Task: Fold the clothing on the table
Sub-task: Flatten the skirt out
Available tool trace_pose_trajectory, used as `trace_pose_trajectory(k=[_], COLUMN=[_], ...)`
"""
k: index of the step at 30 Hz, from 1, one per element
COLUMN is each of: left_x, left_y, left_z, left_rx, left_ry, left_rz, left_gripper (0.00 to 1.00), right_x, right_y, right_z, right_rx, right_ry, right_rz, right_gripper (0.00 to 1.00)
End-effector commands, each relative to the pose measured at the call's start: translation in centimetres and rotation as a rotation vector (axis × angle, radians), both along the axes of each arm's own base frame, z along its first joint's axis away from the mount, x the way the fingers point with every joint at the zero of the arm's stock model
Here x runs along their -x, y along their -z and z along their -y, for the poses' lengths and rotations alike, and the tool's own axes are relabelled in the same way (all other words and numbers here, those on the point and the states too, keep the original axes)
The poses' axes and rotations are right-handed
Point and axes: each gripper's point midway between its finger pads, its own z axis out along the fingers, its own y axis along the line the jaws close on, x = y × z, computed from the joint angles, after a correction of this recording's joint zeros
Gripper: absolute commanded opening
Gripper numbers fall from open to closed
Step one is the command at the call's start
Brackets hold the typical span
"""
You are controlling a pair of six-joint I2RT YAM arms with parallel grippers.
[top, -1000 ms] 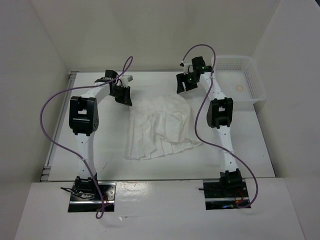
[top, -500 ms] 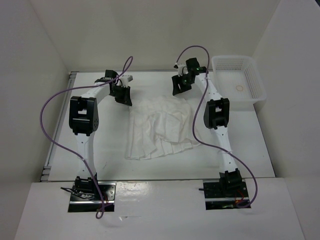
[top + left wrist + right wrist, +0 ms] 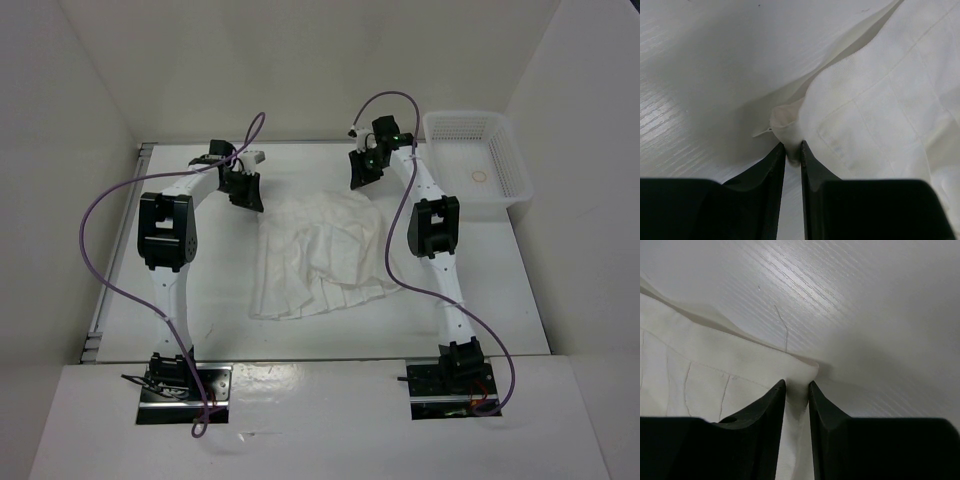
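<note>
The clothing [image 3: 320, 255] is a white pleated skirt lying crumpled in the middle of the table [image 3: 200, 280]. My left gripper [image 3: 245, 196] sits at its far left corner. In the left wrist view that gripper [image 3: 793, 150] is shut on a small bunched tip of the clothing [image 3: 880, 100]. My right gripper [image 3: 362, 176] is at the far right corner. In the right wrist view its jaws [image 3: 797, 388] stand narrow, with the corner of the clothing [image 3: 700, 370] pinched between the fingers.
A white mesh basket [image 3: 507, 196] stands at the back right, close to the right arm, with a small ring [image 3: 481, 176] inside. A grey rail [image 3: 100, 310] runs along the table's left edge. White walls enclose the table.
My right gripper has shifted a little left to the skirt's far right corner, and its jaws have closed from wide to narrow on the fabric. The left arm has not moved.
</note>
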Motion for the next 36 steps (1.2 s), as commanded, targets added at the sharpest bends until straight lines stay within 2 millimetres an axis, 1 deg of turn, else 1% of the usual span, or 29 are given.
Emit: trace_pose_trajectory(k=[1,5,8,9,10,11,12,13,14,16,17,19,20,21,22,23,24,25,26,27,28,29,30,31,32,33,34,35,36], left_x=[1.0,1.0,1.0,0.7,0.7,0.5,0.5,0.4,0.2,0.0,-0.3,-0.9,-1.5,-2.3,-2.6,-2.9,-4.2,-4.5,-4.9,-5.0,-5.6,-5.6,-5.2,-4.9,-4.9,-3.9,-3.3,-2.8,-1.4], left_y=[0.9,0.9,1.0,1.1,1.1,0.9,1.0,1.0,0.7,0.4,0.4,-0.1,-1.6,-3.1,-4.2,-5.6,-8.9,-10.7,-12.6,-15.0,-18.2,-20.2,-22.6,-24.4,-27.3,-29.8,-31.2,-33.0,-35.6], left_z=[-1.4,-1.4,-1.2,-1.7,-1.7,-1.7,-1.5,-2.0,-2.0,-2.0,-2.0,-2.3,-2.3,-2.7,-2.9,-2.9,-3.5,-3.5,-3.5,-4.0,-4.0,-3.9,-3.9,-3.7,-3.7,-3.5,-3.5,-3.3,-3.1], left_rx=[-0.049,-0.052,-0.043,-0.043,-0.043,-0.042,-0.034,-0.034,-0.034,-0.034,-0.034,-0.054,-0.053,-0.049,-0.057,-0.056,-0.058,-0.057,-0.051,-0.044,-0.041,-0.032,-0.031,-0.021,-0.014,-0.003,-0.003,0.005,0.014], left_ry=[0.016,0.023,0.027,0.018,0.018,0.018,0.022,0.013,0.013,0.013,0.012,0.002,0.002,-0.015,-0.02,-0.021,-0.05,-0.051,-0.059,-0.067,-0.069,-0.063,-0.064,-0.057,-0.065,-0.057,-0.057,-0.051,-0.043], left_rz=[-0.029,-0.024,-0.033,-0.032,-0.032,-0.023,-0.032,-0.032,-0.023,-0.02,-0.014,0.002,0.03,0.062,0.081,0.107,0.181,0.213,0.249,0.29,0.36,0.398,0.435,0.47,0.532,0.574,0.597,0.635,0.682], left_gripper=[0.25,0.25,0.25,0.25,0.25,0.25,0.25,0.24,0.23,0.16,0.11,0.06,0.02,0.02,0.0,0.0,0.0,0.0,0.0,0.0,0.0,0.0,0.0,0.0,0.0,0.0,0.0,0.0,0.0], right_x=[0.2,0.0,0.0,-0.1,0.0,-0.1,-0.1,-0.1,-0.1,-0.1,-0.4,-0.7,-1.1,-1.2,-1.6,-1.7,-1.7,-1.7,-1.3,-1.1,-0.7,0.2,0.5,1.1,2.4,3.2,3.7,4.8,6.2], right_y=[0.0,0.2,0.2,0.3,0.8,0.8,0.8,0.8,0.8,0.9,0.1,-1.6,-2.5,-3.7,-6.5,-8.2,-9.8,-11.9,-15.3,-17.3,-18.9,-22.7,-24.2,-25.6,-29.6,-30.3,-31.9,-33.1,-35.2], right_z=[0.3,0.6,0.7,0.9,0.9,1.0,1.0,1.0,1.0,1.2,1.1,1.2,1.4,1.3,1.5,1.5,1.7,1.1,1.4,1.0,1.1,0.9,1.1,1.3,1.1,0.7,1.1,0.2,0.7], right_rx=[-0.007,0.011,0.019,0.025,0.027,0.035,0.035,0.035,0.035,0.042,0.038,0.038,0.042,0.038,0.036,0.03,0.03,0.019,0.014,0.01,0.004,-0.005,-0.005,-0.011,-0.027,-0.026,-0.025,-0.037,-0.041], right_ry=[0.0,0.011,0.016,0.028,0.028,0.033,0.033,0.033,0.033,0.038,0.038,0.052,0.059,0.06,0.069,0.07,0.086,0.078,0.087,0.087,0.087,0.089,0.098,0.099,0.1,0.095,0.109,0.09,0.099], right_rz=[-0.016,-0.012,-0.01,-0.013,-0.022,-0.021,-0.021,-0.021,-0.021,-0.019,0.002,0.029,0.057,0.076,0.135,0.162,0.188,0.23,0.285,0.327,0.35,0.417,0.448,0.468,0.544,0.552,0.586,0.605,0.636], right_gripper=[0.29,0.26,0.26,0.23,0.18,0.15,0.12,0.03,0.0,0.0,0.0,0.0,0.0,0.0,0.0,0.0,0.0,0.0,0.0,0.0,0.0,0.0,0.0,0.0,0.0,0.0,0.0,0.0,0.0])
